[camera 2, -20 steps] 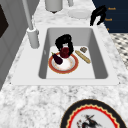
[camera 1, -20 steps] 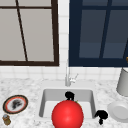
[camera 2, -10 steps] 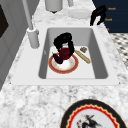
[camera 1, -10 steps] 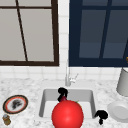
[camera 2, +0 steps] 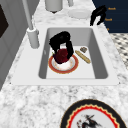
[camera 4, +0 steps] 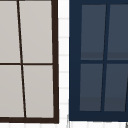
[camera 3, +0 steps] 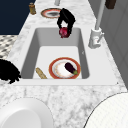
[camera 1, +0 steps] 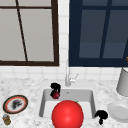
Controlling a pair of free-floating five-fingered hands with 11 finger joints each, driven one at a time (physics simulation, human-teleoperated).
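Observation:
My left hand [camera 1: 55, 87] hangs over the left part of the sink [camera 1: 47, 93], fingers curled down round a dark red round thing [camera 1: 56, 95]. From the left side the left hand [camera 2: 61, 42] and the dark red round thing [camera 2: 62, 55] appear above a red-rimmed plate [camera 2: 71, 67]. In the right side view the same hand [camera 3: 65, 18] holds the round thing [camera 3: 63, 32] near the sink's far end. The plate [camera 3: 56, 70] carries an eggplant [camera 3: 70, 67]. My right hand [camera 1: 101, 115] hovers idle over the counter right of the sink, fingers relaxed; it also appears as a hand [camera 2: 98, 15].
A breadstick [camera 2: 83, 57] and a small brown piece [camera 2: 83, 49] lie in the sink. A big red round shape [camera 1: 67, 115] hides the sink's front. The faucet [camera 1: 68, 78] stands behind. A patterned plate [camera 1: 15, 104] and jar [camera 1: 6, 119] sit left; a white plate [camera 1: 120, 111] and pale container [camera 1: 123, 82] right.
My left hand has moved left over the sink with the dark red round thing in it. The right hand has stayed where it was.

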